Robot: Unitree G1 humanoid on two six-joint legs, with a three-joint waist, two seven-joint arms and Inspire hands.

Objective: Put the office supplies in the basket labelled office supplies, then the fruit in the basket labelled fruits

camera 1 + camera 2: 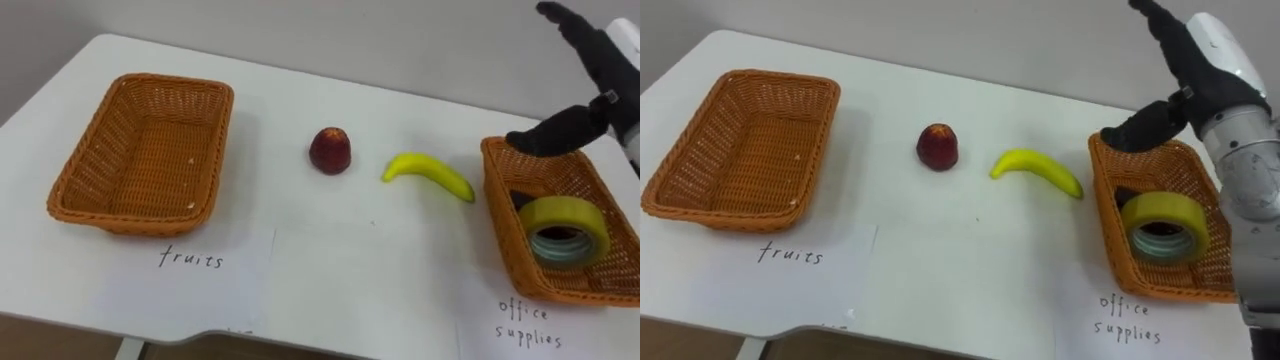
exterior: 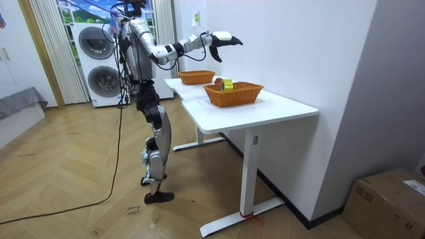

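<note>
Fingers (image 1: 1162,28) of the right hand (image 1: 1196,82) are straight and spread, with the thumb stuck out below them, so the hand is wide open and has hold of nothing. It hangs in the air above the far edge of the right basket (image 1: 1103,205), apart from the rim.

Inside that basket lies a yellow roll of tape (image 1: 1165,212), tipped on its side toward the near end. A small dark thing (image 1: 1128,197) shows just beyond the roll, too hidden to make out.

Just to the left of the right basket, on the white table (image 1: 970,255), lies a banana (image 1: 1035,168), its near tip almost at the basket's wall but not touching it. Further left of the basket sits a red apple (image 1: 938,147), upright and apart from the banana. Well to the left, at the table's other end, stands a second basket (image 1: 700,165) of the same weave, with nothing in it.

A sheet of paper (image 1: 1118,322) with handwriting lies on the table in front of the right basket, and another sheet (image 1: 790,268) lies in front of the left one.

In the room view the robot stands upright at the table, its right arm stretched out over the right basket.
</note>
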